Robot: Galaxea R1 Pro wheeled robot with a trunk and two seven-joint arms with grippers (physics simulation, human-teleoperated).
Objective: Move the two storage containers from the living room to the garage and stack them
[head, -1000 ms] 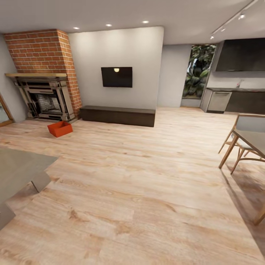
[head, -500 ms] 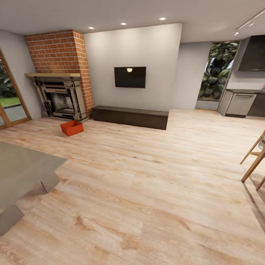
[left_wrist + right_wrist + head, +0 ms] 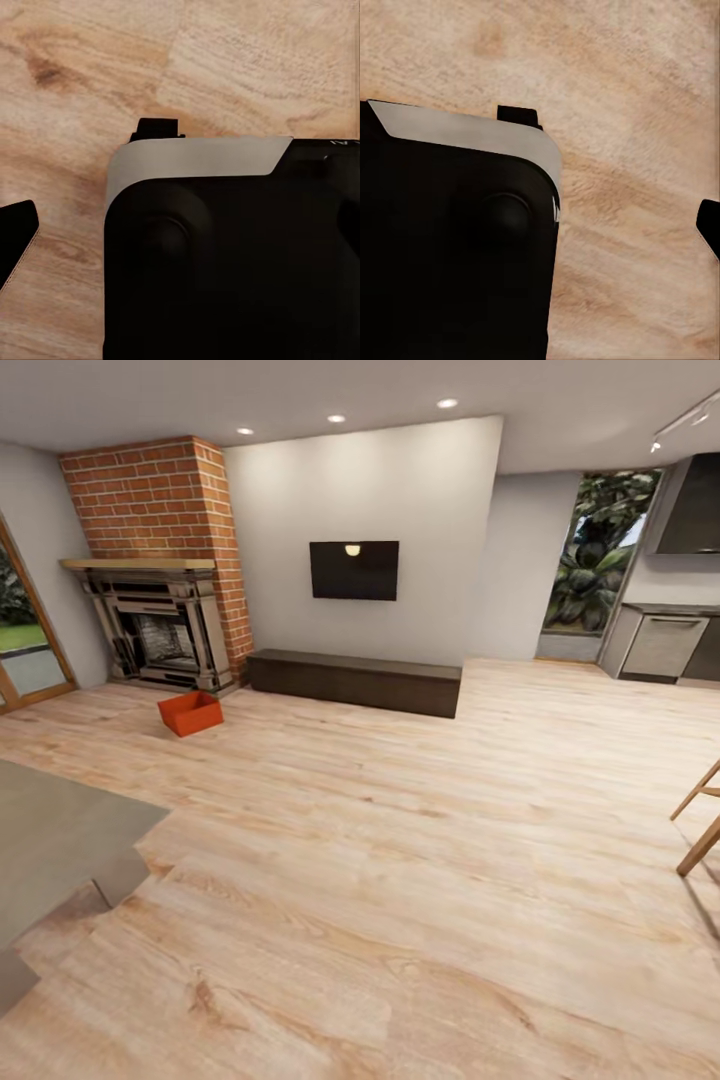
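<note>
My head camera looks forward and slightly down across the living room toward the far fireplace (image 3: 160,590) and TV (image 3: 354,570), while both wrist cameras point down, close above the same wood plank floor (image 3: 400,880).

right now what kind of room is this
Most likely a living room: a red brick fireplace, a wall-mounted black TV above a long dark low cabinet, and light wood plank flooring.

Black TV (image 3: 354,570) on white wall above long dark cabinet (image 3: 354,682); brick fireplace (image 3: 160,560) beside it; low grey table (image 3: 60,835) on wood floor; chair legs (image 3: 697,830) opposite.
</note>
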